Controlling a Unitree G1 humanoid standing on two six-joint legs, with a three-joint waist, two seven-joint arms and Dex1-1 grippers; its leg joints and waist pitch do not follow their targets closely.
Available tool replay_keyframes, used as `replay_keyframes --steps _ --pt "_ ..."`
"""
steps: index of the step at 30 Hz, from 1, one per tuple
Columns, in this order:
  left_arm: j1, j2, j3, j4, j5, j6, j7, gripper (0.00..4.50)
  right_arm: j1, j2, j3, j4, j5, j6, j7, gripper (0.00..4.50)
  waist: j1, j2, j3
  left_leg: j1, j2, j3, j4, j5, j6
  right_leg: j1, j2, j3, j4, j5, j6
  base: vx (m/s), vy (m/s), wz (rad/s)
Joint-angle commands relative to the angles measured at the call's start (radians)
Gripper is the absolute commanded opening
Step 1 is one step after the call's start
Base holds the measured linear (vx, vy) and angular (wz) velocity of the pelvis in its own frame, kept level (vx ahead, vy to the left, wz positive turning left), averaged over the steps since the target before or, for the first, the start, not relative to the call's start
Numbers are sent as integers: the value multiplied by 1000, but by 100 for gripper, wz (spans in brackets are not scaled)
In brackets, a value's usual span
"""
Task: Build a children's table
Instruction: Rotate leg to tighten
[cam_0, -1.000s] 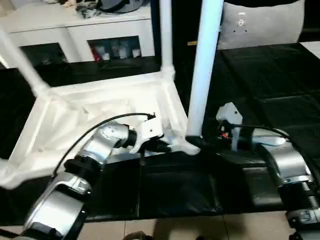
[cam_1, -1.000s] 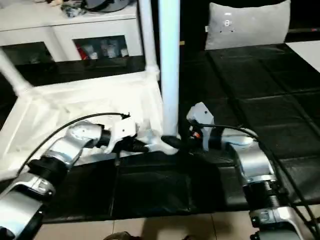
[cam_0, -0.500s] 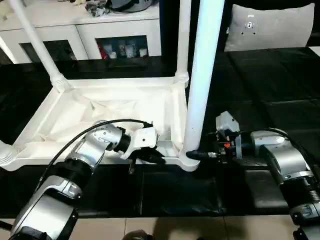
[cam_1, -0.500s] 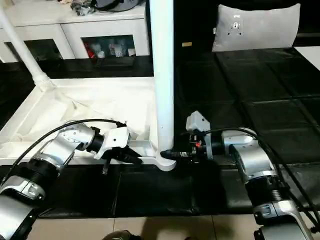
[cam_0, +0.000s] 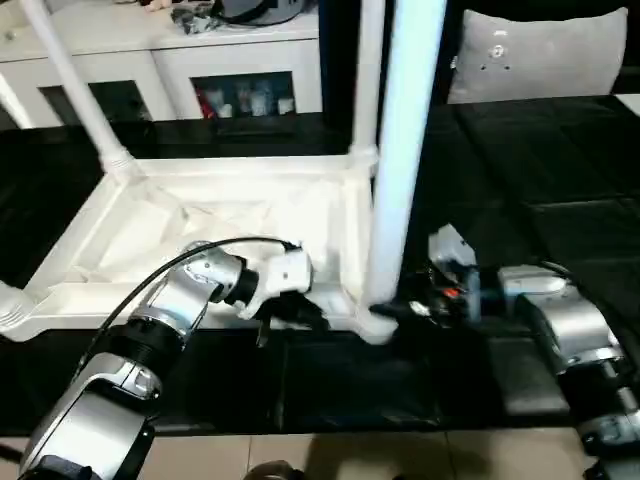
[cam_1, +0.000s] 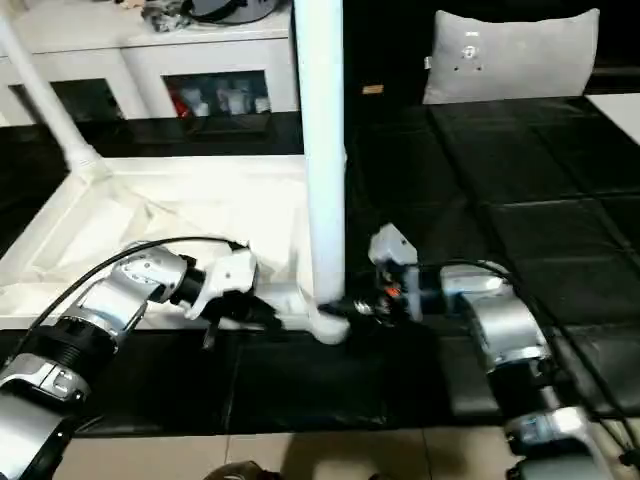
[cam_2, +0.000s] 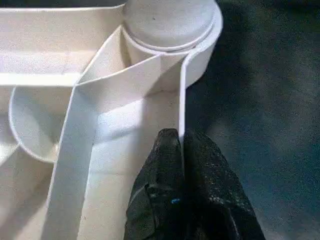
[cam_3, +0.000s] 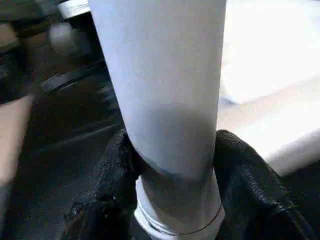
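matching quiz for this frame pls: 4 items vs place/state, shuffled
Items:
1. left gripper
2. right gripper
3. near-corner leg
4. grey cushion

States:
A. upright in a corner socket
B. far behind the work, on the black mat
C. pinched shut on the tabletop rim wall
D. fingers on either side of the leg's base

Pairs: 1-C, 2-D, 3-A, 4-B

Near leg (cam_0: 395, 160) top cut off; shelf contents (cam_0: 240, 100) blurred.
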Motion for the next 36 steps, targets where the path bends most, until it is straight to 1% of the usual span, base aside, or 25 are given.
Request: replay_keyframes --steps 1,2,3,5,6,7,8,9,11,12,13,14,15,16,17,19,21,24,25,26,29,30,34,35,36 --pt "-23 -60 8 -13 -18 31 71 0 -8 53 7 -13 -12 63 -120 188 -4 -20 -64 12 113 -57 -85 -168 30 61 -118 84 -88 -369 -135 0 0 0" --pt "-25 -66 10 -11 -15 36 85 0 -9 62 4 -13 -15 71 -142 188 -11 -20 -62 9 112 -59 -87 -175 26 63 -116 81 -94 -403 -114 0 0 0" --pt "-38 -87 18 4 -5 56 136 0 -17 95 -8 -5 -19 94 -205 188 -18 -16 -63 11 114 -60 -88 -184 26 62 -113 80 -96 -410 -103 0 0 0" --pt "-59 -122 28 25 6 97 210 0 -33 147 -23 11 -33 118 -308 188 -34 -15 -60 12 112 -61 -90 -208 22 57 -109 78 -101 -415 -100 0 0 0" --pt "-64 -130 31 30 8 107 227 0 -37 159 -26 15 -36 124 -331 188 -42 -16 -62 12 107 -62 -88 -207 17 60 -113 77 -101 -415 -103 0 0 0" --pt "-81 -159 41 44 11 132 284 0 -54 197 -37 37 -52 131 -412 188 -43 -13 -64 12 107 -64 -87 -204 18 62 -113 77 -100 -408 -105 0 0 0" --pt "-81 -159 41 44 11 132 284 0 -54 197 -37 37 -52 131 -412 188 -51 -14 -61 11 108 -63 -89 -207 20 58 -111 77 -102 -399 -109 0 0 0" --pt "-98 -193 49 58 16 148 338 0 -73 241 -57 66 -62 133 -497 188 -54 -18 -65 9 109 -63 -87 -196 23 62 -113 79 -100 -380 -109 0 0 0" --pt "-123 -257 68 79 14 177 427 0 -100 306 -85 115 -89 109 -641 188 -61 -16 -65 7 110 -63 -89 -181 30 61 -110 77 -94 -349 -121 0 0 0" --pt "-125 -265 69 81 15 179 440 0 -102 314 -93 121 -87 101 -657 188 -62 -15 -68 10 110 -64 -87 -170 26 60 -113 79 -93 -321 -132 0 0 0" --pt "-128 -275 71 85 16 182 458 0 -105 327 -107 131 -84 90 -681 188 -62 -18 -69 8 111 -64 -88 -158 30 63 -114 80 -90 -297 -137 0 0 0" --pt "-129 -284 73 87 18 184 475 0 -107 339 -121 138 -79 77 -700 188 -60 -15 -72 6 111 -63 -86 -135 44 65 -115 81 -84 -247 -149 0 0 0" --pt "-126 -286 69 86 24 183 481 0 -106 338 -122 140 -83 57 -702 244 -61 -16 -73 5 113 -61 -85 -114 59 65 -115 82 -78 -196 -162 0 0 0" --pt "-126 -286 69 86 24 183 481 0 -106 338 -122 140 -83 57 -702 244 -61 -16 -73 5 113 -61 -85 -114 59 65 -115 82 -78 -196 -162 0 0 0" --pt "-119 -283 63 82 32 181 486 0 -100 327 -113 135 -96 26 -691 261 -57 -14 -77 4 114 -60 -81 -78 82 67 -117 82 -68 -131 -179 0 0 0" --pt "-103 -265 56 71 39 172 465 0 -84 311 -115 112 -87 7 -654 268 -56 -14 -77 4 114 -58 -80 -67 105 68 -116 83 -65 -97 -188 0 0 0" --pt "-91 -243 50 70 49 151 450 0 -61 284 -112 85 -87 -14 -618 301 -53 -10 -77 4 115 -58 -79 -65 118 69 -117 83 -63 -82 -192 0 0 0" --pt "-76 -212 41 78 61 123 432 0 -21 232 -100 53 -89 -46 -556 325 -52 -10 -75 7 118 -58 -82 -89 119 69 -114 82 -66 -98 -185 0 0 0" --pt "-73 -205 39 79 62 117 428 0 -12 218 -98 47 -88 -55 -540 325 -50 -8 -76 7 118 -58 -81 -93 116 69 -115 82 -66 -99 -184 0 0 0" --pt "-68 -195 36 79 62 103 414 0 -1 199 -94 39 -87 -65 -516 345 -51 -10 -74 7 117 -57 -83 -111 112 70 -115 83 -69 -116 -181 0 0 0" --pt "-50 -159 22 64 56 56 341 0 33 123 -91 5 -80 -110 -422 358 -46 -14 -71 6 117 -57 -84 -143 101 73 -117 84 -75 -170 -170 0 0 0" --pt "-42 -145 18 52 47 41 300 0 47 83 -89 -17 -67 -120 -360 381 -45 -14 -71 6 118 -56 -84 -147 102 71 -116 84 -76 -180 -167 0 0 0" --pt "-33 -122 4 42 37 10 231 0 68 15 -76 -54 -40 -130 -237 403 -40 -15 -70 7 119 -56 -84 -154 107 70 -115 84 -77 -197 -162 0 0 0" --pt "-28 -97 -16 40 41 -23 181 0 71 -40 -61 -58 -31 -141 -150 424 -33 -17 -71 7 118 -56 -82 -149 115 69 -115 83 -77 -200 -160 0 0 0" --pt "-27 -95 -17 40 41 -25 178 0 71 -43 -60 -58 -31 -143 -144 429 -30 -17 -71 6 120 -56 -82 -145 117 70 -115 84 -76 -202 -156 0 0 0"
